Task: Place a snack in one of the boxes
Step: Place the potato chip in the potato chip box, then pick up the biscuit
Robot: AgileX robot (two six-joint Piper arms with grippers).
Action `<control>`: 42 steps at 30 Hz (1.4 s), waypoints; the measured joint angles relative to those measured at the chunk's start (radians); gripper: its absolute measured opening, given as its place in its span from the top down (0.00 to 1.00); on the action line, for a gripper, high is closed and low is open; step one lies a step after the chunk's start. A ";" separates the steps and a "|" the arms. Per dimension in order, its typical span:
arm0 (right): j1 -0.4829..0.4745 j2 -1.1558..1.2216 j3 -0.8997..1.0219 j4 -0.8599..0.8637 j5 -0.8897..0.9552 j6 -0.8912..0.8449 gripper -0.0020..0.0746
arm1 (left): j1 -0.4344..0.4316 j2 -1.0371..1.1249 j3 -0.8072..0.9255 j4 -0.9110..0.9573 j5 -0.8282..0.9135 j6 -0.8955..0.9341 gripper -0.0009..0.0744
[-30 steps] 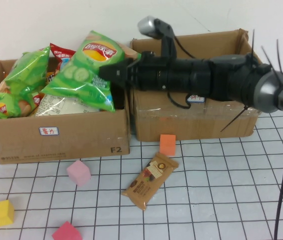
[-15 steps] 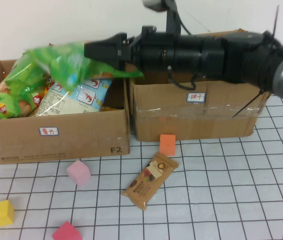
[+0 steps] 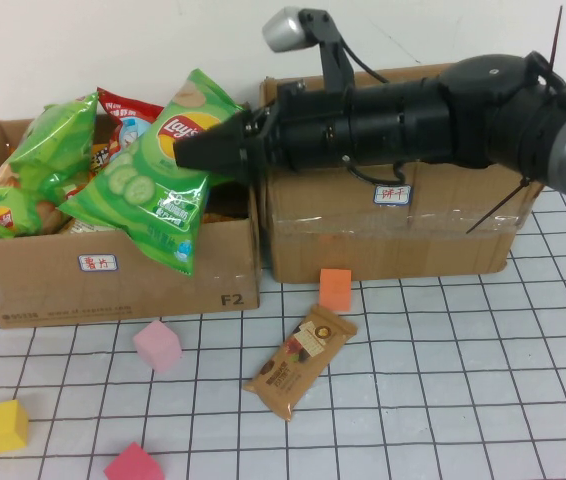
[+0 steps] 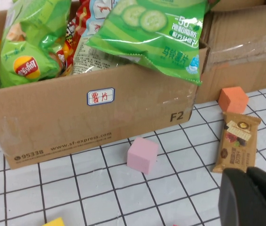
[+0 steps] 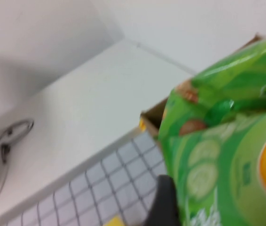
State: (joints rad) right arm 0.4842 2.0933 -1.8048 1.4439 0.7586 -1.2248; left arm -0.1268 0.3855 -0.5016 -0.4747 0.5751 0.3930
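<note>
Seeing green chip bag (image 3: pixel 153 190) lying on top of left box (image 3: pixel 113 285), w/ its bottom end hanging out over the front wall. Leaning on other bags (image 3: pixel 38 165) filling that box. Not sitting fully inside yet, prob. needing a push back.

Seeing right pincer (image 3: pixel 185 152) reaching over left box, right at the bag's top part. Being wide apart, not gripping the bag. Stretching across in front of right box (image 3: pixel 393 240), behind it.

Seeing left pincer (image 4: pixel 253 197) staying high above the front of the bench (image 3: pixel 443 400), far from the boxes. Being together, holding nothing.

Guessing how the bag handles: very light, puffy w/ air, crinkly, a bit slippery. Chips inside breaking easy, so no squeezing the fat middle. Best grabbing the flat sealed edge at the top or a corner, then lifting slow so no sliding out.

Also spotting brown snack bar (image 3: pixel 298 360) lying flat on the bench, in front of the boxes, near orange block (image 3: pixel 335 289) and pink block (image 3: pixel 157 345). Prob. light, thin, a bit stiff. Best pinching across its narrow sides, near the middle.
</note>
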 joint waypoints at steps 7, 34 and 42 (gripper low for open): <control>-0.011 -0.069 0.000 -0.291 0.165 0.076 0.76 | 0.000 0.000 0.000 0.007 0.026 0.000 0.99; 0.142 -0.116 0.219 -1.041 0.090 -0.538 0.87 | 0.000 0.000 0.000 0.070 0.055 -0.004 0.99; 0.149 -0.030 0.223 -1.094 0.048 -0.423 0.40 | 0.000 0.000 0.000 0.080 0.117 -0.004 0.99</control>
State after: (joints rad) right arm 0.6329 2.0638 -1.5816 0.3500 0.8063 -1.6482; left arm -0.1268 0.3855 -0.5016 -0.3943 0.6921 0.3895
